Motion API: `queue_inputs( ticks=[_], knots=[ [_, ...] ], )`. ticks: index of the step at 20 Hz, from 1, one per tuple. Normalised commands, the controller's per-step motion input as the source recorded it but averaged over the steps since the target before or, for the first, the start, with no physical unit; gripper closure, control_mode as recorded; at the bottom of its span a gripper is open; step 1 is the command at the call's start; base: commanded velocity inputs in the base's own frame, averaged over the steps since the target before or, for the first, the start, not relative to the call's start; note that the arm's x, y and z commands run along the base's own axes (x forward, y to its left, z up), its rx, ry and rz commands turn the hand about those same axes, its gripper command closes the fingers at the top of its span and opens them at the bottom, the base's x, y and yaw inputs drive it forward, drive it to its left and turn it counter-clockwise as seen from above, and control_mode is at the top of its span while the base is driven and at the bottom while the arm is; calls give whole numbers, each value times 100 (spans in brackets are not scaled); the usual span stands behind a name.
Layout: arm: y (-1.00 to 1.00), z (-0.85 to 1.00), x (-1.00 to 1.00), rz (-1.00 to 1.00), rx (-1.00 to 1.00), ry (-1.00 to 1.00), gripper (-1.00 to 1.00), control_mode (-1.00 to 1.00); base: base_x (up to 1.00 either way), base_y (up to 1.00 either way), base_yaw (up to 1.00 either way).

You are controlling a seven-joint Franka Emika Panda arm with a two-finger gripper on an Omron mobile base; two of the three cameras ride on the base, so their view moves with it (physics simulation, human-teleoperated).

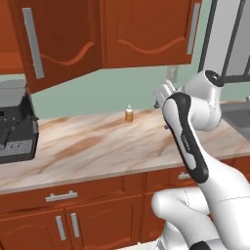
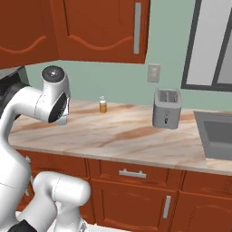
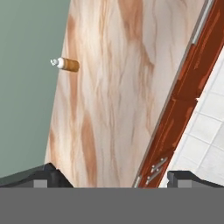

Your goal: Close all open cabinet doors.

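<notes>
Two reddish-brown cabinet doors hang above the counter. The left cabinet door is swung out toward me, its lower edge slanting and its silver bar handle near its left side. The right cabinet door sits close to flat against the cabinet, handle on its right edge; whether it is fully shut I cannot tell. My gripper is open, its fingertips far apart with nothing between them. The hand hovers above the counter, well below the doors.
A small amber bottle stands by the wall on the marble counter. A dark coffee machine stands at the left, a toaster and sink to the right, under a window.
</notes>
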Motion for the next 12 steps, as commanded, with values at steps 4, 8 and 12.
queue_inputs(
  ticks=[4,8,12],
  knots=[
    [0,0,0,0,0,0,-100,100,-31,54,0],
    [0,0,0,0,0,0,-100,100,-28,57,9],
    [0,0,0,0,0,0,-100,100,-23,53,18]
  ],
)
